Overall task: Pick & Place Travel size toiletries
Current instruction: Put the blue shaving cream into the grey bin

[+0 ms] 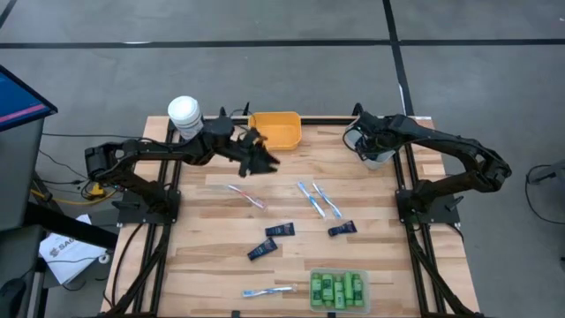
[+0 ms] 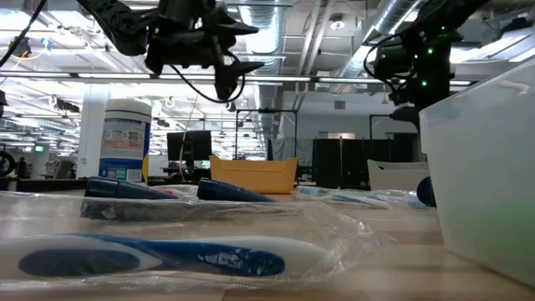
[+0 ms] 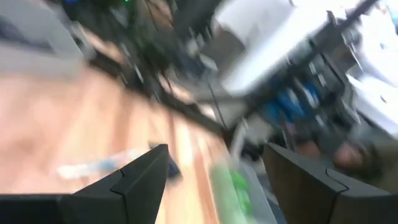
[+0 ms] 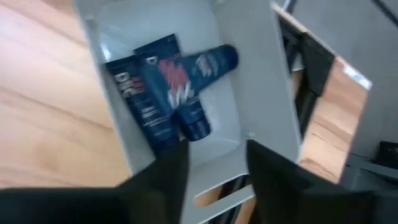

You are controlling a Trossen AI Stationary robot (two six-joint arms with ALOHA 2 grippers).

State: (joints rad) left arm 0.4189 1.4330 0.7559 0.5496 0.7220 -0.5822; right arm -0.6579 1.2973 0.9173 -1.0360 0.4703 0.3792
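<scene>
High view, right end effector (image 1: 369, 148) parted, empty, over grey bin (image 1: 378, 159), left end effector (image 1: 262, 162) open beside orange bin (image 1: 275, 129).

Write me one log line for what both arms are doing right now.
right tool: open above grey bin, navy tubes lying inside | left tool: open, empty, raised near orange bin | three navy tubes left on table

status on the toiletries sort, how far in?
Done: navy tubes already lie in the grey bin, green bottles in the clear bin. In hand: nothing; right pincer hangs over the grey bin, fingers apart; left pincer open above the table. Left: three tubes and four toothbrushes loose on the wood; orange bin looks empty.
</scene>
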